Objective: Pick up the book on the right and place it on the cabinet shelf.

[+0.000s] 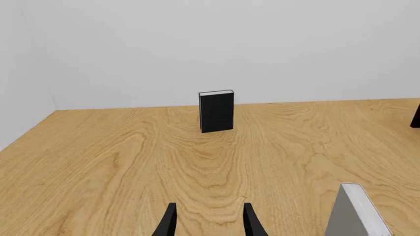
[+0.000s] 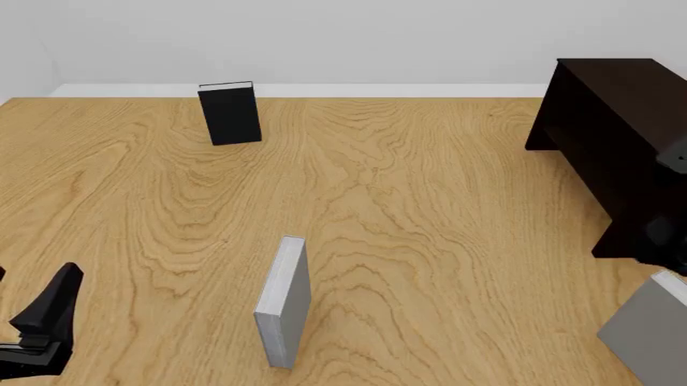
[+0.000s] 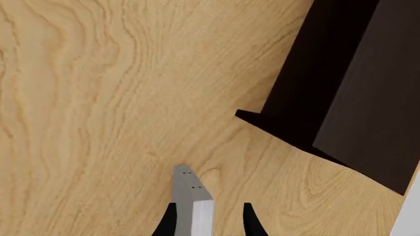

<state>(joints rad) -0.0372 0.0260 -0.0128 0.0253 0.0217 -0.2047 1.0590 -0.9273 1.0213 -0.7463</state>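
Note:
The mid-grey book (image 2: 652, 331) stands at the table's near right edge, just in front of the dark cabinet (image 2: 623, 129). Its narrow edge shows in the right wrist view, where the book (image 3: 192, 199) lies between the fingers of my right gripper (image 3: 208, 222). The gripper is open, with a gap on one side of the book. The cabinet (image 3: 341, 88) fills the far side of that view, and its shelf is hidden. At the near left corner my left gripper (image 2: 43, 322) is low over the table; in the left wrist view the left gripper (image 1: 208, 222) is open with nothing in it.
A paler silver-grey book (image 2: 285, 301) stands upright in the near middle of the table and also shows as the silver-grey book (image 1: 357, 211) beside the left gripper. A black book (image 2: 228, 112) stands at the far left; the black book (image 1: 217, 111) is straight ahead of the left gripper.

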